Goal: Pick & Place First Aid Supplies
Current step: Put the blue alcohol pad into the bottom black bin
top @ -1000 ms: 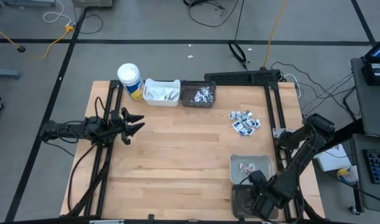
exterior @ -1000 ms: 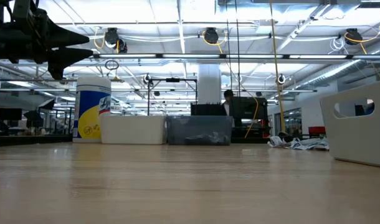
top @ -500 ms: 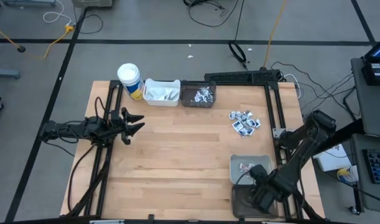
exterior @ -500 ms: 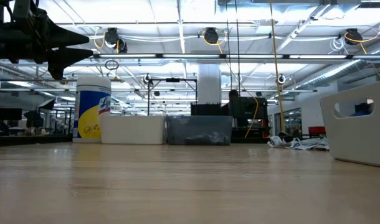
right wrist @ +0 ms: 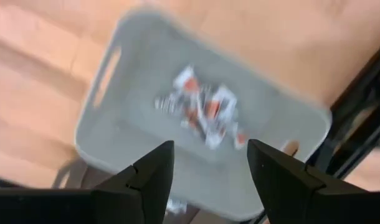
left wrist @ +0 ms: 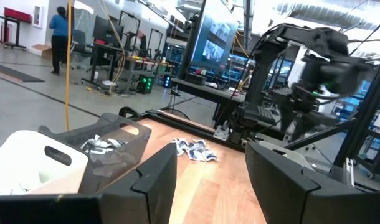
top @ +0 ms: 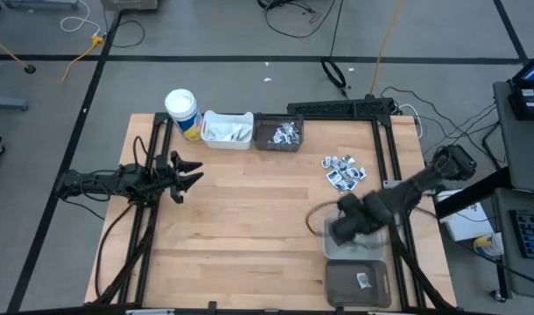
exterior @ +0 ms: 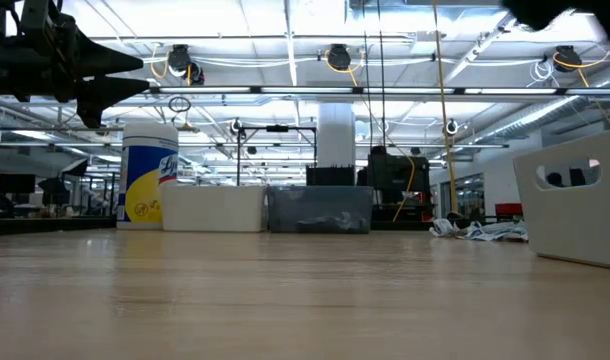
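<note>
While over grey bin (right wrist: 115, 134): R tool (right wrist: 210, 171) empty, open.

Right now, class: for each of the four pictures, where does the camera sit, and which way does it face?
High: overhead, facing down; both arms, loose packets.
Low: at tabletop height, facing across; left gripper at upper left.
Left wrist: behind open jaws, facing the dark bin and the right arm.
Right wrist: above the grey bin, open jaws below.
Shared: the high and right wrist views show that bin.

No print can be read: the label on the white cup (exterior: 150, 185) beside the white bin (exterior: 213, 209) stays illegible.
</note>
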Robot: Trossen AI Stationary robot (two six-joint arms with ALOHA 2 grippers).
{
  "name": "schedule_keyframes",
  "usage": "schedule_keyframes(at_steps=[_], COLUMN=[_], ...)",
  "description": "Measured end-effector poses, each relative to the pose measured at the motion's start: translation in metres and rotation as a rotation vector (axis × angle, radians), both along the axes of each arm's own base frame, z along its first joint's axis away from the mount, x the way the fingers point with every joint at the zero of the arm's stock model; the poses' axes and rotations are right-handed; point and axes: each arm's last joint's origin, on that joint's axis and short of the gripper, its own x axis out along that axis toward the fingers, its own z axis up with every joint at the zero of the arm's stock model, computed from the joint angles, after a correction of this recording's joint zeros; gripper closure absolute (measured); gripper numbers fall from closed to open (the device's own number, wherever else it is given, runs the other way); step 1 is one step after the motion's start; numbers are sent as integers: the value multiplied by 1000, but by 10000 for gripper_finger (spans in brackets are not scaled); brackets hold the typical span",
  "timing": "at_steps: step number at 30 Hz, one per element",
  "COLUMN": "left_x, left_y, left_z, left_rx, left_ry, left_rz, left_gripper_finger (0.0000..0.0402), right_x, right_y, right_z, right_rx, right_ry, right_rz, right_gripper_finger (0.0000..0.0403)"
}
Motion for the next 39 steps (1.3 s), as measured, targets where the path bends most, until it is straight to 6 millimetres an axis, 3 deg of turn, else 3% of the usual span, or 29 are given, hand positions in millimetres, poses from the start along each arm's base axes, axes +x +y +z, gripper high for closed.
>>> schedule_keyframes(at_steps=[15,23,29,39], left_x=[0,0,0,0], left_y=[0,0,0,0], left_z=[0,0,0,0], left_rx=[0,0,0,0], left_ry=[0,0,0,0], left_rz=[0,0,0,0], left_gripper_finger=[206,206,206,206], right_x=[28,26,24,12], right_y=[-138,-194,-205,-184], right_z=[-3,-10,-32,-88], right_rx=[-29,-35,-15,49], right_ry=[-74,-88,-36,8], right_rz=[4,-36,-53,-56], right_gripper_finger=[206,206,206,206])
